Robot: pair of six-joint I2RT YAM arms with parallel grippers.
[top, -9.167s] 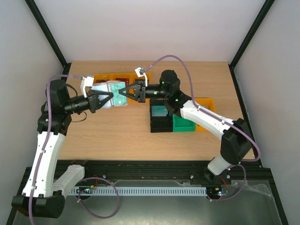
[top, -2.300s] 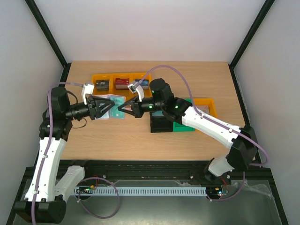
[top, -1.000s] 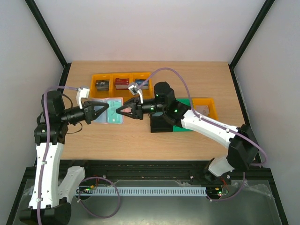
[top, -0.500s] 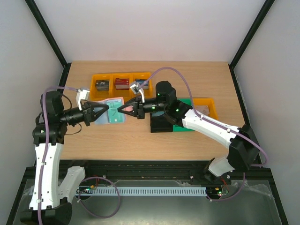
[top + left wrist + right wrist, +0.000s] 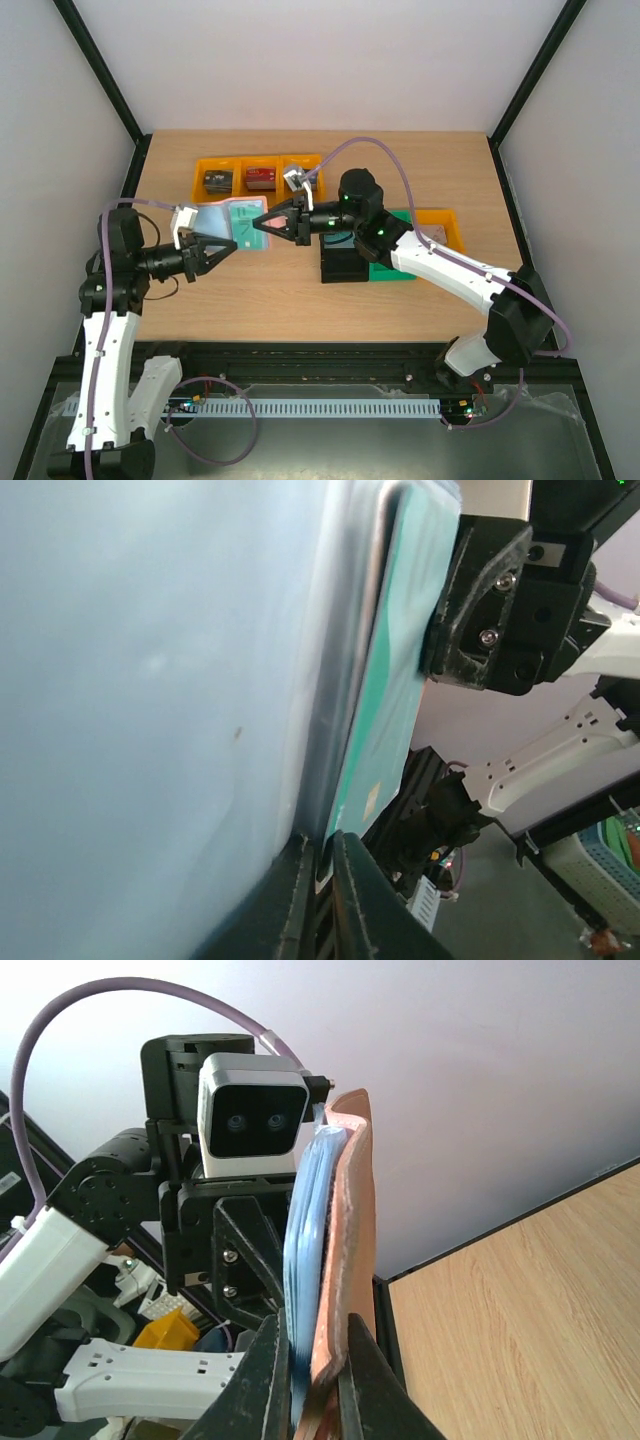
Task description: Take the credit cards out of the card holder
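Observation:
The card holder (image 5: 214, 218) hangs open in the air between my grippers, pale blue inside facing up. A teal credit card (image 5: 249, 221) lies against its right half. In the left wrist view the pale blue lining (image 5: 150, 680) fills the left and the teal card (image 5: 392, 690) stands beside it. My left gripper (image 5: 322, 872) is shut on the teal card's lower edge; it also shows in the top view (image 5: 220, 249). My right gripper (image 5: 308, 1360) is shut on the holder's edge, reddish-brown outside (image 5: 352, 1220) and blue layers (image 5: 305, 1230) between the fingers; it also shows in the top view (image 5: 260, 224). Other cards are hidden.
An orange three-part tray (image 5: 197, 169) with small objects stands at the back. A black box (image 5: 345, 265), a green bin (image 5: 392, 266) and an orange bin (image 5: 443, 218) stand under the right arm. The wooden table (image 5: 250, 300) has dark rails at both sides.
The holder has sunk a little toward the front. My left arm has moved down and toward the front. My right gripper has shifted slightly forward to the front and down with the holder.

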